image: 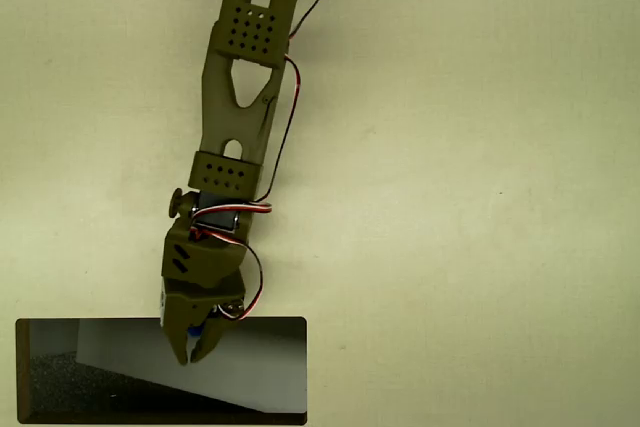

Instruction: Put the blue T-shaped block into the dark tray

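Right, my gripper (pixel 197 345) hangs over the tray (pixel 160 419), clenched on the blue block (pixel 203 330); I reckon it could tumble crooked on that sloping grey panel (pixel 250 362).

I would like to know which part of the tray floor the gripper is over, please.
The gripper hangs over the pale-grey panel of the tray, not the dark speckled part.

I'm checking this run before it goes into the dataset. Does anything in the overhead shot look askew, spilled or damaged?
Little stands out. The pale-grey panel lies slanted inside the dark tray, not squared to its rim. The end effector hangs over the tray's upper rim with a sliver of the blue T-shaped block between its fingers. Nothing looks spilled or broken.
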